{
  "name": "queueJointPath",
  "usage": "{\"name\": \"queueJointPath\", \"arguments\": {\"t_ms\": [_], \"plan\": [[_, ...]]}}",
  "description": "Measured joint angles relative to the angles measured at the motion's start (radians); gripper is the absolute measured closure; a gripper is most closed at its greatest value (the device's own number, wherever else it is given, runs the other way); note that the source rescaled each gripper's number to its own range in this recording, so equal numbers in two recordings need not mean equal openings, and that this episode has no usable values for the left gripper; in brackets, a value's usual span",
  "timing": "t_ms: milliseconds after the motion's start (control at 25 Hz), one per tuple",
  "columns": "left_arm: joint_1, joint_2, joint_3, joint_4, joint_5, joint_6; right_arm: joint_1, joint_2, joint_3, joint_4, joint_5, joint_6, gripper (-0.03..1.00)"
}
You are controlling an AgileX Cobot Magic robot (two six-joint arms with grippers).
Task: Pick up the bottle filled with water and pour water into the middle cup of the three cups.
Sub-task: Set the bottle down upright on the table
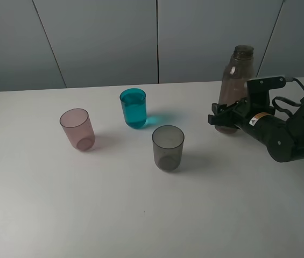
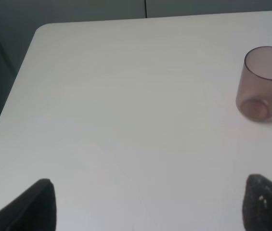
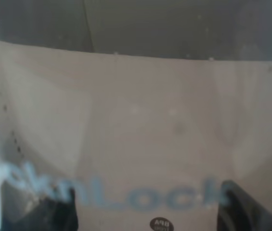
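Nearest, the grey cup [image 1: 168, 148] stands well left of the right claw [image 1: 223, 116], which is clenched on the bottle [image 1: 236, 80] standing on the desk [image 1: 141, 215]. Grasp made; next I'd lift, carry left to the teal cup [image 1: 133, 108] and tilt. Left claw [image 2: 148, 204] is released, empty.

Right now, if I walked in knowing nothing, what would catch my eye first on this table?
Probably the teal-blue cup, the brightest thing there, standing toward the back between a pink cup on the left and a smoky grey cup nearer the front. Next, the black right gripper on the right, closed on the lower part of a tall smoky bottle that stands upright.
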Motion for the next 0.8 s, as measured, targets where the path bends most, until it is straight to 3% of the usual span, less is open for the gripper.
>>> {"name": "queueJointPath", "arguments": {"t_ms": [800], "plan": [[0.000, 0.000, 0.000, 0.000, 0.000, 0.000, 0.002, 0.044, -0.020, 0.024, -0.044, 0.002, 0.97]]}}
